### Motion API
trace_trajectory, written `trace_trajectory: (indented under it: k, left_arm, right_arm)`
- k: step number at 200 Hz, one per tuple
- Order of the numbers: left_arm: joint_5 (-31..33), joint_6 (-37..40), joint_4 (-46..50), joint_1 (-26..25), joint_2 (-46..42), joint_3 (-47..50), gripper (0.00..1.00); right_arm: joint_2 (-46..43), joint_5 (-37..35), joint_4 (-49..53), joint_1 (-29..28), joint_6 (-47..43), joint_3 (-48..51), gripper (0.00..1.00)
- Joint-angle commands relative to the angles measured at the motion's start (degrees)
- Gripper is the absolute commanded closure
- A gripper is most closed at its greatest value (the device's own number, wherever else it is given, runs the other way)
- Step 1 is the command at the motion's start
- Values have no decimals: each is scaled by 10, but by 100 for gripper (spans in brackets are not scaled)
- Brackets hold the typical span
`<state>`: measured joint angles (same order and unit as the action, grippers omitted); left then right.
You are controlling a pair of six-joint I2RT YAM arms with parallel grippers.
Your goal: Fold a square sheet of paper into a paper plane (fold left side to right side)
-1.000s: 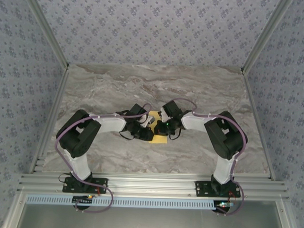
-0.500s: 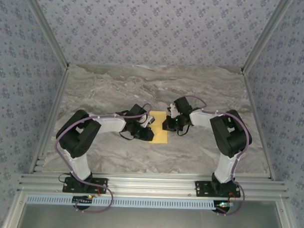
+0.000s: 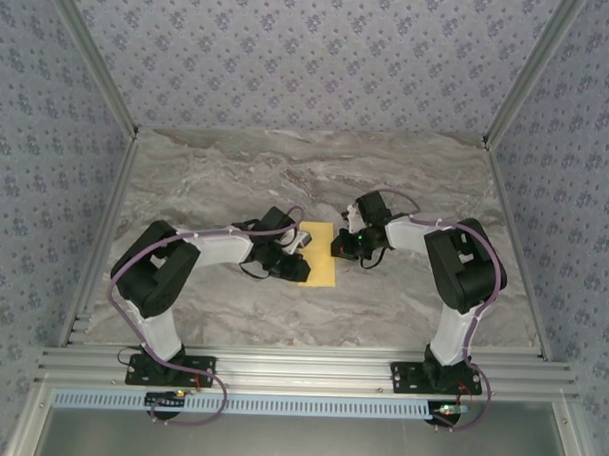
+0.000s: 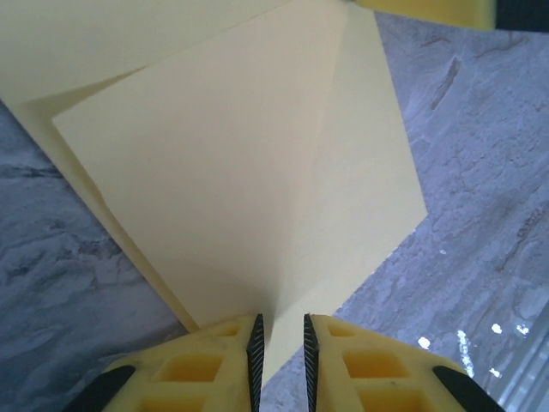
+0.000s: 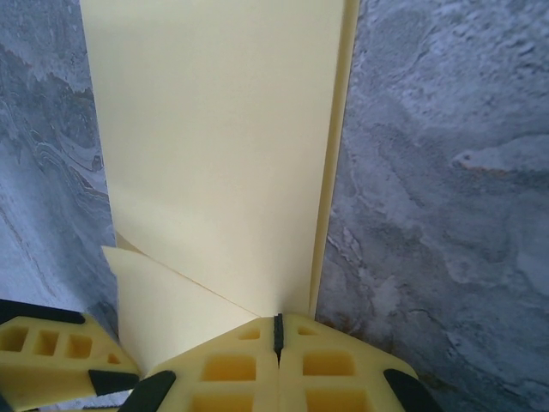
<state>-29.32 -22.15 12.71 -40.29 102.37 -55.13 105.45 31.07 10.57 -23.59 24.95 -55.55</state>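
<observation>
Top view: square sheet of paper [image 3: 321, 271], partly folded, is laid flat on the counter [image 3: 236, 176] between the arms. Left end effector [image 3: 297, 260] is at its left edge, right end effector [image 3: 339, 249] at its right.
Left wrist: jaws are held slightly apart, paper corner in the gap, unclamped.
Right wrist: jaws are pressed together at the folded edge.
Risk: sheet could be dragged askew and the crease spoiled if either tip slides.
</observation>
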Motion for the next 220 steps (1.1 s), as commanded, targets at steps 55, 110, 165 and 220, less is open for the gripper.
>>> trace_trajectory:
  k: [55,110,165,220]
  left_arm:
    - [-53,25,53,-13,61,-115,77]
    - [-37,41,74,-21,96,-145,77]
    - [-14,46,84,-20,94,-117,78]
    - [-11,38,66,-20,70,-65,78]
  right_arm:
    - [19,-38,32,7,-13,-2,98]
    - [18,-43,40,7,-16,-3,98]
    - [18,-55,56,7,-24,-3,98]
    - [23,-65,71,7,-30,-10,98]
